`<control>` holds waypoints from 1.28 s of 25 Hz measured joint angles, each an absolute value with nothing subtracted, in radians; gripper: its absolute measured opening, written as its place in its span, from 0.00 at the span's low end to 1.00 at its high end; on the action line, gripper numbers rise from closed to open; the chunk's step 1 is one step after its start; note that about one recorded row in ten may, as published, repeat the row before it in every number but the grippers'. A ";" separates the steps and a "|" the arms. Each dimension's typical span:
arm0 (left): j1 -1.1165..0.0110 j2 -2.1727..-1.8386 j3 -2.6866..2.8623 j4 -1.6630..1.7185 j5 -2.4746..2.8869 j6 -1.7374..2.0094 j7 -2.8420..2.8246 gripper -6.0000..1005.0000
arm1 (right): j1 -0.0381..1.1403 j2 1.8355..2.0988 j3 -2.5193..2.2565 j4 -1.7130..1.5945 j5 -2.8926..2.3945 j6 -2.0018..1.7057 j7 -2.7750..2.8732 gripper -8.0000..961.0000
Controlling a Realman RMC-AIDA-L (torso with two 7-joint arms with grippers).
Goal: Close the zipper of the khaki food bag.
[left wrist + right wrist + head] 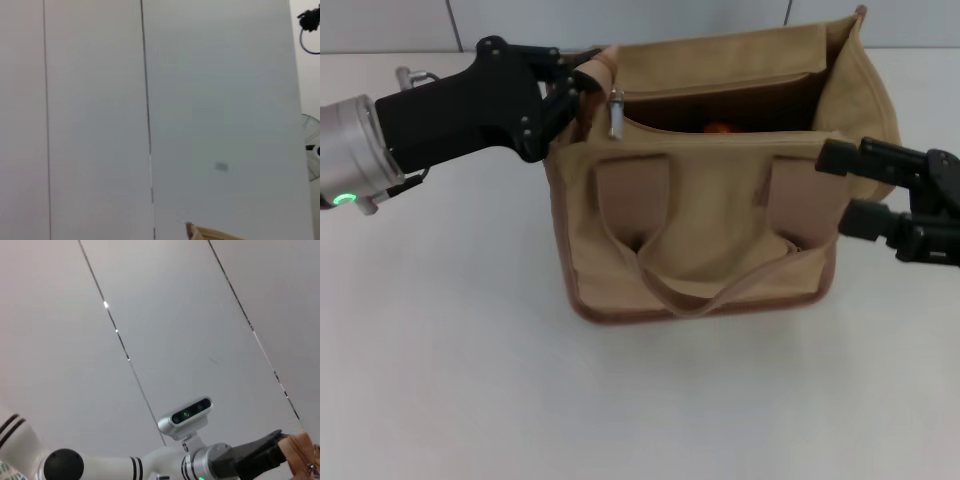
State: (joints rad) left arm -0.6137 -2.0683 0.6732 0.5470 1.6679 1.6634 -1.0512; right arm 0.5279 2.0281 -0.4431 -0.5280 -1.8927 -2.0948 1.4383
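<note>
The khaki food bag (710, 215) stands upright in the middle of the white table, its top wide open. The zipper track (720, 138) runs along the near top edge, with its silver pull tab (616, 113) hanging at the bag's left end. My left gripper (578, 85) is shut on the fabric at the bag's upper left corner, just left of the pull tab. It also shows in the right wrist view (260, 455), pinching tan fabric (301, 450). My right gripper (851, 188) is open beside the bag's right side, holding nothing.
An orange item (720, 128) lies inside the bag. The white table (450, 340) spreads around the bag. Grey wall panels (210, 100) fill both wrist views. A corner of the bag (210, 234) shows low in the left wrist view.
</note>
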 joint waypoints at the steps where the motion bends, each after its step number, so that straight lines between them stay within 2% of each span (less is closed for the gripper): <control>1: -0.616 -2.068 0.673 0.543 1.666 1.652 -1.055 0.03 | 0.533 2.028 -0.442 -0.528 -1.888 -2.093 1.463 0.85; 20: -0.595 -2.070 0.668 0.512 1.610 1.683 -1.059 0.02 | 0.702 1.993 -0.612 -0.660 -1.884 -1.848 1.793 0.85; 32: -0.606 -2.067 0.663 0.500 1.600 1.705 -1.061 0.03 | 0.844 1.992 -0.870 -0.671 -1.894 -1.653 1.931 0.85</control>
